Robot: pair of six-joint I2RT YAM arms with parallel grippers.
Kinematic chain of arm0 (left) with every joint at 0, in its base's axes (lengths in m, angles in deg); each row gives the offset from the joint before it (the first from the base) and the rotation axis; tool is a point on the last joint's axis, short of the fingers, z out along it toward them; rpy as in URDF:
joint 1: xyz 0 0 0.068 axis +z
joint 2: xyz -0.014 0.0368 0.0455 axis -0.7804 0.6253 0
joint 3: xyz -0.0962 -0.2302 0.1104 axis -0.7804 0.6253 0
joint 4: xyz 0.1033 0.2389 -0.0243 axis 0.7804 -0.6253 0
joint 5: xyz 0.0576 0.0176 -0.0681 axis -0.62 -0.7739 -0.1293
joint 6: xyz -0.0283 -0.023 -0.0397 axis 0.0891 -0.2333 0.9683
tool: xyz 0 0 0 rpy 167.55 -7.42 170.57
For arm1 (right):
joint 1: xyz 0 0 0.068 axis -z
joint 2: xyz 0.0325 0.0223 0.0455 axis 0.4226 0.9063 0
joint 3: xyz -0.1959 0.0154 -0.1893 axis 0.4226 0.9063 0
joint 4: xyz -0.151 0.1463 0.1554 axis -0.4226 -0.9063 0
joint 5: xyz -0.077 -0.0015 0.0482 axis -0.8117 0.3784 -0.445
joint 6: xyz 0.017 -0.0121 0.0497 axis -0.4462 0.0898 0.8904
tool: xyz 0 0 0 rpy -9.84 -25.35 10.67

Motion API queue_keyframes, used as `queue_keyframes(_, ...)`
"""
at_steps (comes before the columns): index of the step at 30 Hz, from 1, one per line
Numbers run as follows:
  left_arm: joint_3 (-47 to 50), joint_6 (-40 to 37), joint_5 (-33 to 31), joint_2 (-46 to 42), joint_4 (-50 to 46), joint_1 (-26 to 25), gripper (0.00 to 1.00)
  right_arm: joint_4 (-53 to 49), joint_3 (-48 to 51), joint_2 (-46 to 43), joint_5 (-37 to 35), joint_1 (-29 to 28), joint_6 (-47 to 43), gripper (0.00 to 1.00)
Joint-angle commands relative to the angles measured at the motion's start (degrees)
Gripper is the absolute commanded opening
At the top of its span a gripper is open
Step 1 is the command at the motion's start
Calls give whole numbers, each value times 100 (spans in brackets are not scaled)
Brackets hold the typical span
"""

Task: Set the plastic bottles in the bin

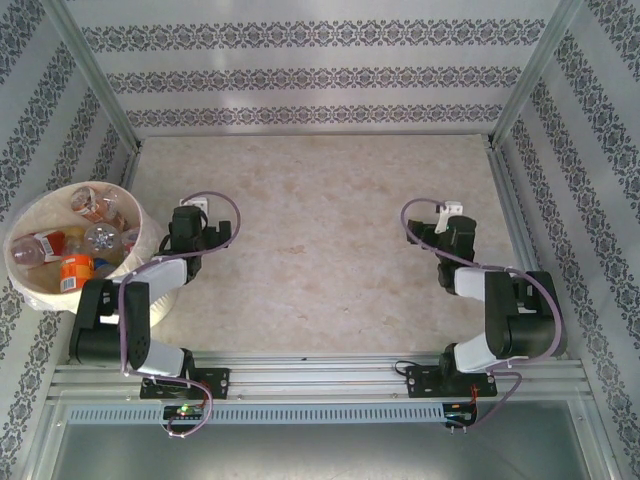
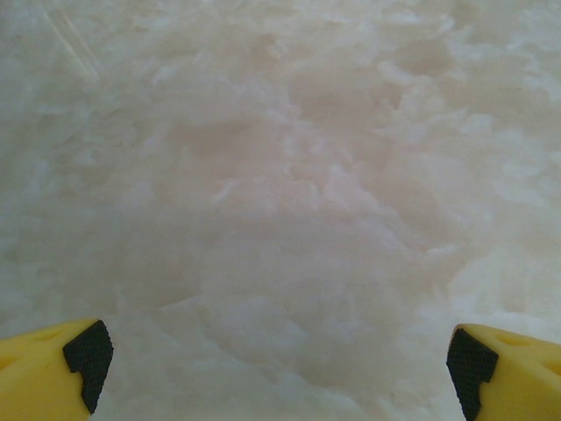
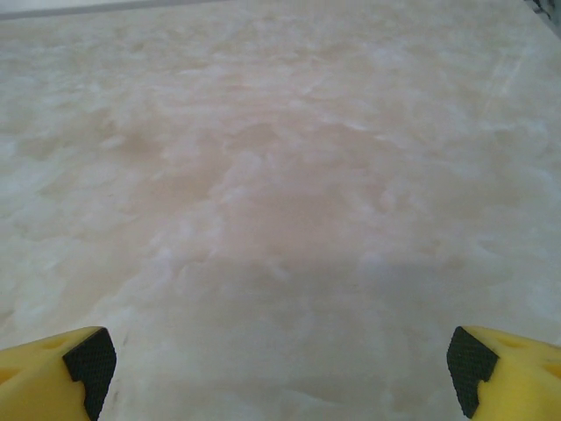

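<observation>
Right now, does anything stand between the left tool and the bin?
Nothing visible does. The left tool hangs open over the table, close beside the bin, and the plastic bottles lie inside the bin.

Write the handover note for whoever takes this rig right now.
Left hand: open, holding nothing, above the beige marbled tabletop.
Right hand: open, holding nothing, above the same tabletop.
Small clear plastic bottles with coloured labels: every one seen lies inside the large round cream-white bin at the table's left edge.
Done: binning, apparently.
To do: probably nothing; check before stopping.
</observation>
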Motion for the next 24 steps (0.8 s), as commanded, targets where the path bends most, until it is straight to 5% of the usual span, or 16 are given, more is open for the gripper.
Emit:
queue_keyframes(1, 212, -93, 342, 260, 1366, 169, 100, 1704, 468, 185, -166, -150, -297, 98)
queue_keyframes(5, 452, -180, 661, 417, 1859, 212, 100, 1284, 288, 169, -567, -192, -193, 98)
queue_keyframes(9, 1090, -89, 332, 641, 3338, 198, 100, 1040, 128, 128, -745, -211, -170, 98)
queue_keyframes(13, 1093, 18, -574, 598, 3169, -7, 100, 1025, 126, 117, -750, -220, -170, 98)
queue_keyframes(24, 1091, 22, -590, 601, 3190, -30, 100, 967, 83, 146, -555, -203, -220, 98)
